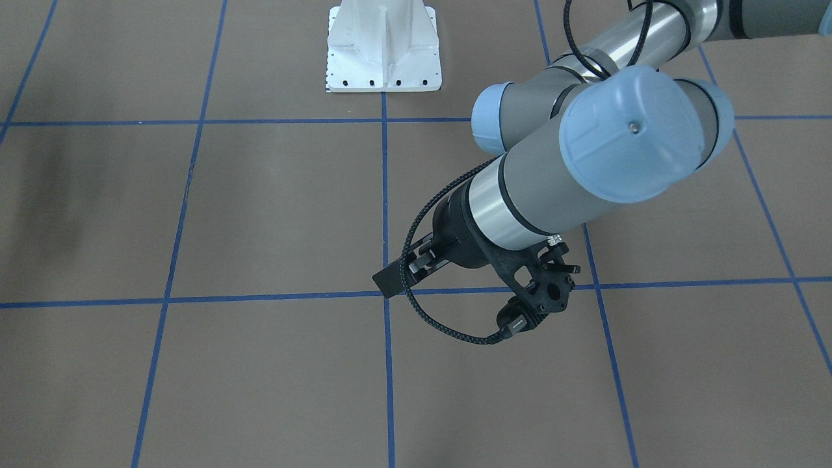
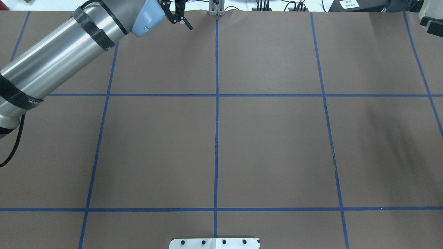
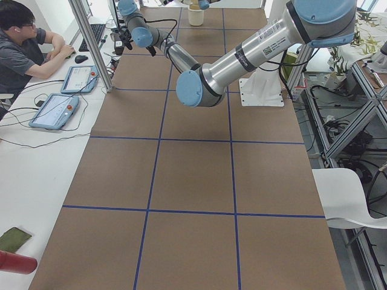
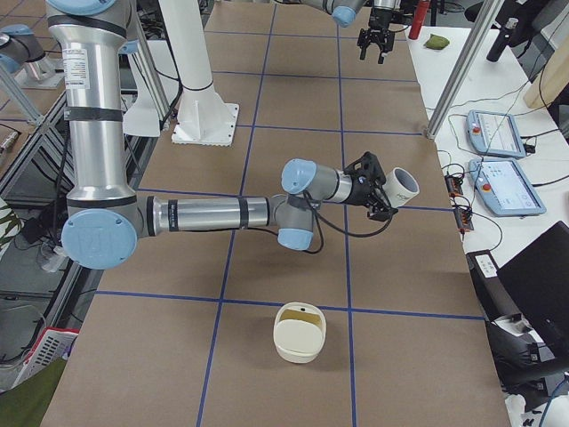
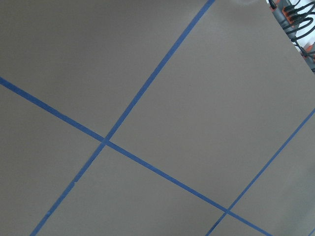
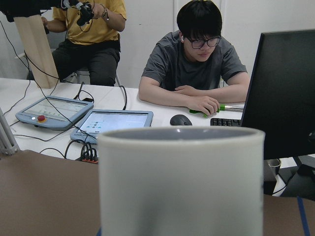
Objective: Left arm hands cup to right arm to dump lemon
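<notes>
You see cup [image 6: 181, 182] at right gripper [image 4: 384, 189]; cannot tell its grip. Left gripper [image 2: 179, 19] spread open, empty. Barcode sticker [image 3: 270, 37] on left arm [image 3: 230, 66], too small to read.

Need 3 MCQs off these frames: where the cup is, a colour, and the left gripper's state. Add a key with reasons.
1. Where is the cup?
A. lying mid-table
B. at the right gripper
C. on the floor

2. What colour are the tape lines on the table?
A. blue
B. red
C. yellow

3. The left gripper is:
A. shut on the cup
B. shut on a lemon
C. open and empty

Key:
1 B: the exterior right view shows it at that arm's tip.
2 A: every table view shows a blue grid.
3 C: the overhead view shows its fingers spread with nothing between them.
</notes>
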Controlling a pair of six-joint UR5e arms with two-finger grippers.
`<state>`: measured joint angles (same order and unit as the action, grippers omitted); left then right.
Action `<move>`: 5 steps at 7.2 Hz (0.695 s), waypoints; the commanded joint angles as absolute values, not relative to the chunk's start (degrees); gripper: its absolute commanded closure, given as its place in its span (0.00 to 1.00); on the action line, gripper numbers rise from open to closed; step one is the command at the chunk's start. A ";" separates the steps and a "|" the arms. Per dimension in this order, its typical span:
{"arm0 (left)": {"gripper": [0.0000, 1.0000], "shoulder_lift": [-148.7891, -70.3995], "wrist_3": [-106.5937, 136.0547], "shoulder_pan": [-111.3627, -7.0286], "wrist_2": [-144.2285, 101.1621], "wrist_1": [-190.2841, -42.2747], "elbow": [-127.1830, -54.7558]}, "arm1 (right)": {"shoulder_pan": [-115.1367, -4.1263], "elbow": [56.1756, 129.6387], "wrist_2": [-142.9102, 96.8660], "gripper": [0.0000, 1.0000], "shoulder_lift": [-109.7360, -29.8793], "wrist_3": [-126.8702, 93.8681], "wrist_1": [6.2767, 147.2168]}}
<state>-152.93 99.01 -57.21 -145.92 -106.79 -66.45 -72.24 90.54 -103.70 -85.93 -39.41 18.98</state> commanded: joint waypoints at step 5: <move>0.00 -153.10 98.70 -57.04 -146.16 -106.79 -66.45 | -49.77 107.03 -78.34 0.91 -77.54 -25.93 53.93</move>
